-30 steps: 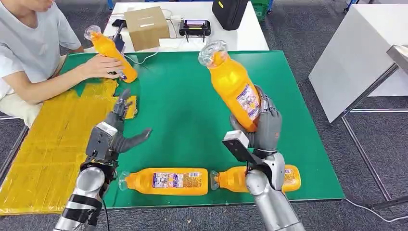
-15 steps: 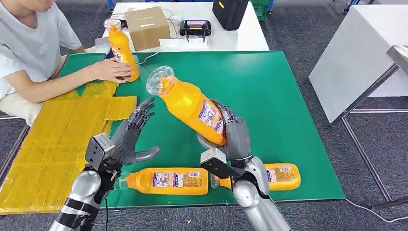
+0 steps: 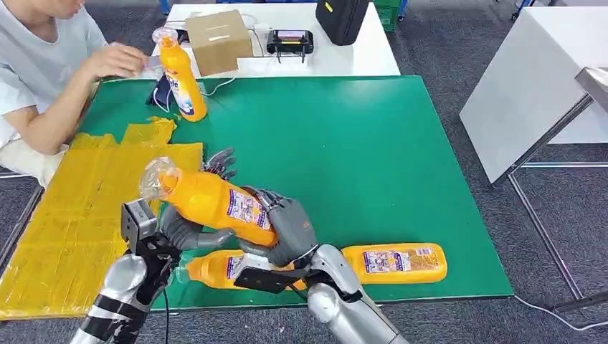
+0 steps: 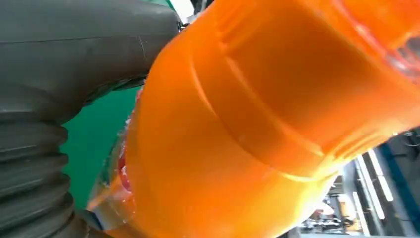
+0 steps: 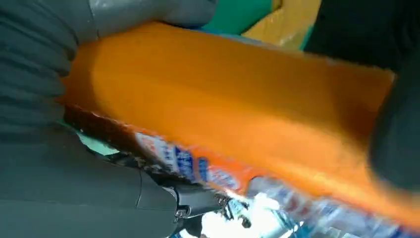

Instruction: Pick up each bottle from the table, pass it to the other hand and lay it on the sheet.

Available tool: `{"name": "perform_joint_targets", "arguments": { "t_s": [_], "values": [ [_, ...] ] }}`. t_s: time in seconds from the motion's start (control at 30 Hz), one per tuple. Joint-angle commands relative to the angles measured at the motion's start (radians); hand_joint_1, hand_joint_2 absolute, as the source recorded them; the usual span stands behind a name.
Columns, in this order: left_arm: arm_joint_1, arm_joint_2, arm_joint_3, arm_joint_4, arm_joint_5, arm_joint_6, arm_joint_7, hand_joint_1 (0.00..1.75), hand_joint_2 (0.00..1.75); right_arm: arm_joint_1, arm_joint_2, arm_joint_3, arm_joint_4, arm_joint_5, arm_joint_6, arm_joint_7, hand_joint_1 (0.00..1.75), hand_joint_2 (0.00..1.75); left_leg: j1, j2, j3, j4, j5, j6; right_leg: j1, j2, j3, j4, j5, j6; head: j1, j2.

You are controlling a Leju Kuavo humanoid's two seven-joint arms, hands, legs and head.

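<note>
**Q:** Where is the bottle being handed over, and who has it?

**A:** A clear plastic bottle of orange drink with a blue and white label (image 3: 211, 202) hangs in the air above the near-left part of the green tabletop (image 3: 373, 143), just beside the yellow taped sheet (image 3: 64, 215). The right hand (image 3: 287, 229) holds it, dark fingers (image 3: 269, 197) wrapped around the base end. The left hand (image 3: 188, 228) is under and behind the neck end, fingers spread along the far side and thumb below; it has not closed its grip.

**Q:** Which way does the bottle lie?

**A:** Nearly level, its long axis running left to right. The cap end points toward the sheet and sits a little higher; the base rests in the right hand. The left hand is nearer the sheet, so the release probably depends on that hand closing on the neck half first.

**Q:** How does it look up close?

**A:** The left wrist view shows smooth ribbed orange plastic pressed against the grey thumb.

**Q:** Anything else?

**A:** Two similar bottles lie on their sides along the near edge, one (image 3: 215, 266) partly hidden under the hands, one (image 3: 394, 262) to the right. A fourth bottle (image 3: 181, 74) stands upright near the far-left corner, beside a seated person (image 3: 43, 64).
</note>
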Motion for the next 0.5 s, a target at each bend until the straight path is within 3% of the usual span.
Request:
{"name": "perform_joint_targets", "arguments": {
  "t_s": [0.03, 0.47, 0.5],
  "values": [
    [-0.069, 0.013, -0.074, 0.063, 0.029, -0.025, 0.001, 0.0, 1.75, -0.068, 0.01, 0.159, 0.224, 0.013, 0.018, -0.005, 1.73, 1.75, 0.002, -0.004, 0.006, 0.0, -0.002, -0.002, 0.001, 0.002, 0.008, -0.002, -0.002, -0.002, 0.0, 0.0],
    [-0.068, 0.012, -0.084, 0.066, 0.065, -0.043, -0.001, 0.0, 1.75, -0.071, 0.017, 0.163, 0.257, 0.005, 0.012, -0.006, 1.75, 1.75, 0.001, -0.004, 0.004, 0.0, -0.001, -0.001, 0.001, 0.0, 0.005, -0.001, -0.002, -0.001, 0.0, 0.0],
    [-0.067, 0.009, -0.085, 0.067, 0.065, -0.042, 0.0, 0.3, 1.75, -0.07, 0.017, 0.162, 0.263, 0.004, 0.008, -0.004, 1.73, 1.75, 0.001, -0.004, 0.004, 0.0, -0.001, -0.001, 0.001, 0.0, 0.005, -0.002, -0.002, -0.001, 0.0, 0.0]
  ]
}}
